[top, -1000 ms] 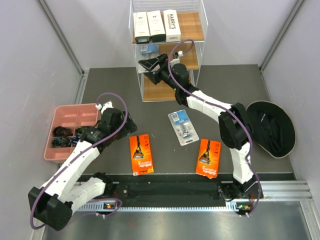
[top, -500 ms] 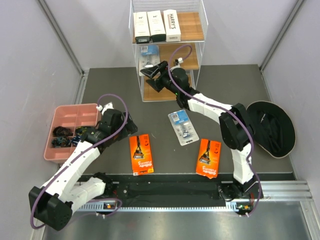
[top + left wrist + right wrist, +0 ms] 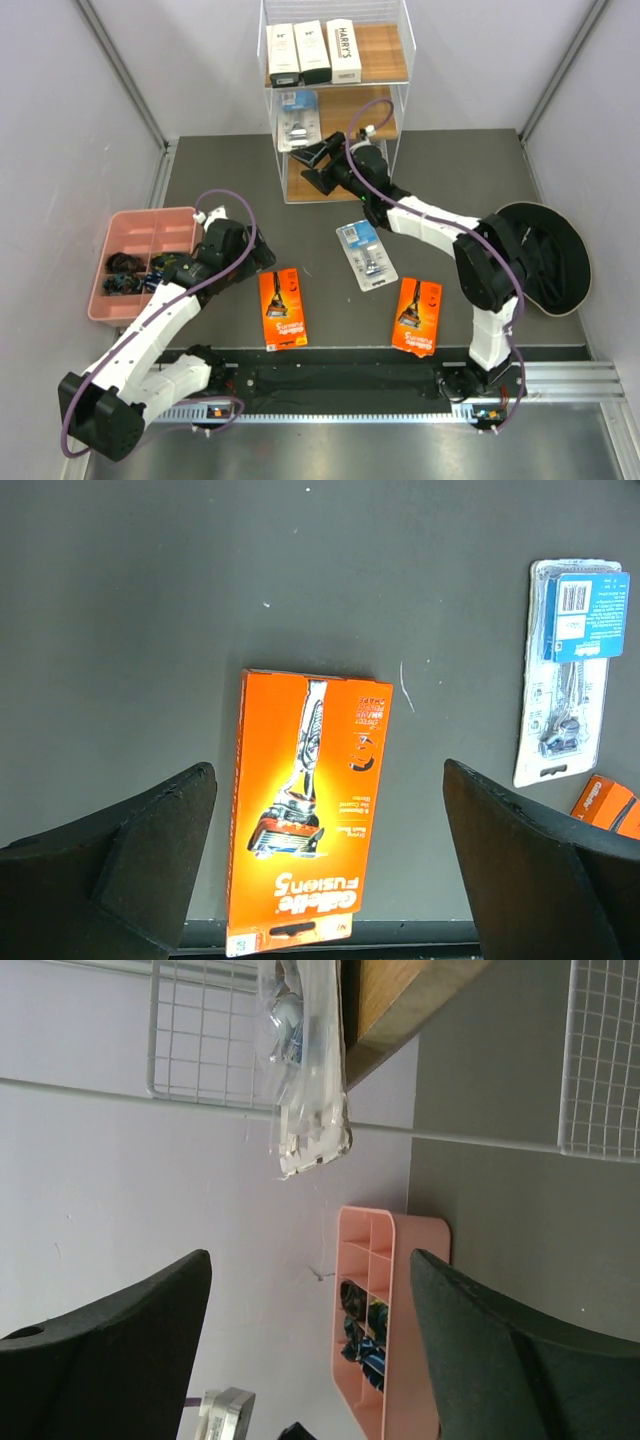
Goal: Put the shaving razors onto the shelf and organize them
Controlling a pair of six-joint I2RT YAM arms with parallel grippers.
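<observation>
The shelf (image 3: 385,50) stands at the back. Three white boxes (image 3: 313,52) lie side by side on its top tier. A blue blister pack (image 3: 298,118) lies on the middle tier and overhangs its edge (image 3: 305,1070). My right gripper (image 3: 318,165) is open and empty just in front of the shelf, below that pack (image 3: 310,1350). On the table lie a second blister pack (image 3: 366,255) and two orange cards (image 3: 282,308) (image 3: 418,316). My left gripper (image 3: 255,258) is open above the left orange card (image 3: 308,810), with the card between its fingers in the wrist view (image 3: 330,880).
A pink compartment tray (image 3: 145,262) with dark small items sits at the left, beside my left arm; it also shows in the right wrist view (image 3: 400,1340). A black round object (image 3: 545,255) lies at the right. A dark rail (image 3: 340,380) runs along the near edge.
My right gripper has drawn back and down from the shelf's middle tier, open; the blister pack stays on that tier. The left arm has barely moved.
</observation>
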